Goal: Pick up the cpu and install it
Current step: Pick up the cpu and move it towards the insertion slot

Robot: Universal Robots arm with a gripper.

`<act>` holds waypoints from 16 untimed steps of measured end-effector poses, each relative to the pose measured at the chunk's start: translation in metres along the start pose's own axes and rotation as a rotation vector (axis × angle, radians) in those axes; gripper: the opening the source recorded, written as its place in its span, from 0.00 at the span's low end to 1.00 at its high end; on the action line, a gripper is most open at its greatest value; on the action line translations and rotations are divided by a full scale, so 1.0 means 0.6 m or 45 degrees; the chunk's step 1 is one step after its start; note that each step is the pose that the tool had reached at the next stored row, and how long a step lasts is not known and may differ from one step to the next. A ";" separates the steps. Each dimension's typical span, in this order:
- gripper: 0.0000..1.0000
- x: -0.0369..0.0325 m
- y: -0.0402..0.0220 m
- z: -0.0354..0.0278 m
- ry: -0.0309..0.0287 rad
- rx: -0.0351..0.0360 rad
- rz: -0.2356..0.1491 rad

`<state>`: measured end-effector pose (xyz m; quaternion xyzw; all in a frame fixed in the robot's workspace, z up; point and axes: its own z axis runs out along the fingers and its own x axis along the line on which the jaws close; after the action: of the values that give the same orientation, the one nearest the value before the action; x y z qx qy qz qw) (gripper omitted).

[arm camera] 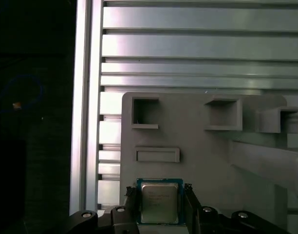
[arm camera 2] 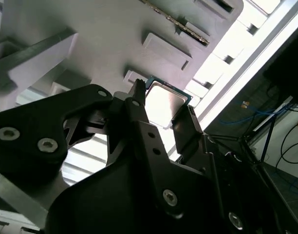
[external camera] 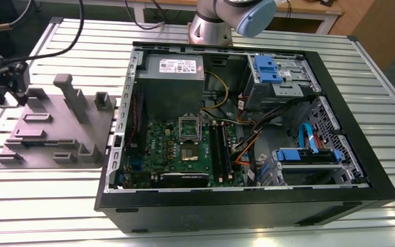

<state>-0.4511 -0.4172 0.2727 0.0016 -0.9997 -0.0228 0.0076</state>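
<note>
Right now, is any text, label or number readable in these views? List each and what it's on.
None can be read.
White label on the power supply, exterior view: print too small to read.
Top of the cpu, first wrist view: faint lines of print, too faint to read.
Grey fixture, exterior view: no markings seen.

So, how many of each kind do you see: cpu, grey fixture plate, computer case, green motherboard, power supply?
cpu: 1
grey fixture plate: 1
computer case: 1
green motherboard: 1
power supply: 1
Total: 5
</note>
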 end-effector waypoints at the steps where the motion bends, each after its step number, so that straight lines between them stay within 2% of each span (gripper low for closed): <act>1: 0.47 0.000 0.000 -0.008 0.0001 0.0001 0.000; 10: 0.47 0.001 0.004 -0.075 0.0002 0.0002 0.000; 13: 0.47 0.002 0.005 -0.094 0.0000 0.0005 0.000; 14: 0.47 0.002 0.005 -0.109 0.0001 0.0010 0.000; 16: 0.47 0.002 0.006 -0.120 -0.0003 0.0013 0.000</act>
<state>-0.4513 -0.4170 0.3446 0.0016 -0.9997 -0.0223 0.0075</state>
